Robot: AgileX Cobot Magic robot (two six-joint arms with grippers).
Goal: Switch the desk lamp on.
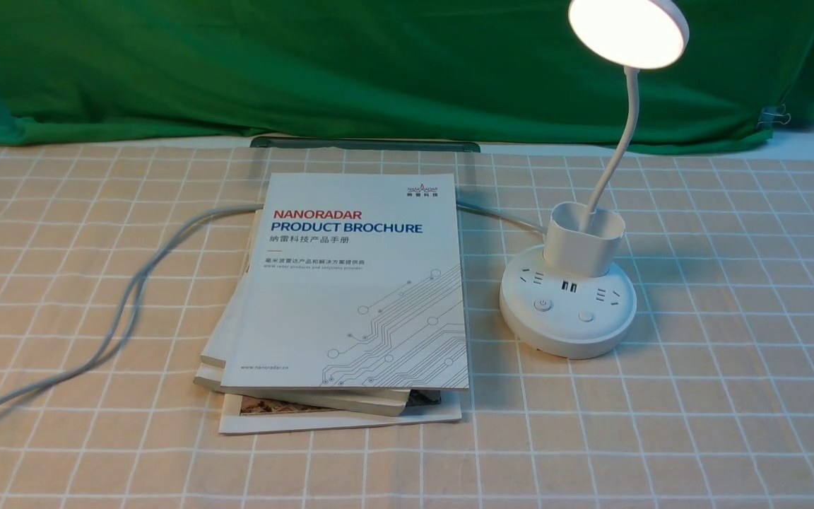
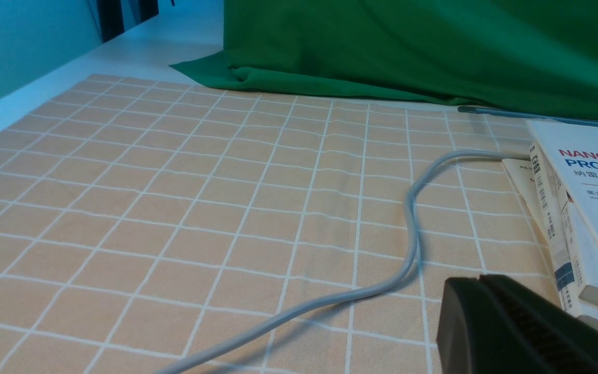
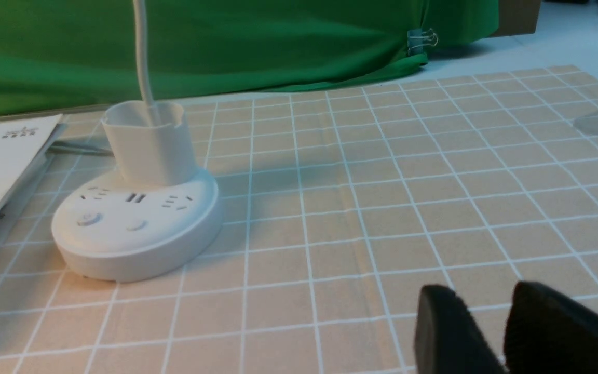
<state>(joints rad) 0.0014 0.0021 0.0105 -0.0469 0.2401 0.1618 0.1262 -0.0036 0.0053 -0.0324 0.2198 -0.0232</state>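
The white desk lamp (image 1: 568, 311) stands right of centre on the checked cloth. Its disc head (image 1: 627, 32) glows bright at the top edge. The round base carries sockets and two buttons (image 1: 543, 305). The right wrist view shows the lamp's base and cup holder (image 3: 138, 228), its head out of frame. My right gripper (image 3: 488, 306) hovers over the cloth, well to the right of the base, empty, jaws a little apart. My left gripper (image 2: 478, 280) is shut and empty, well above the table, short of the books and to their left. Neither gripper shows in the front view.
A stack of books (image 1: 350, 283) topped by a white brochure lies left of the lamp. A grey cable (image 1: 131, 297) snakes from under it to the left front edge. Green cloth (image 1: 379, 63) hangs along the back. The stack (image 2: 579, 208) is well ahead and to the right of my left gripper.
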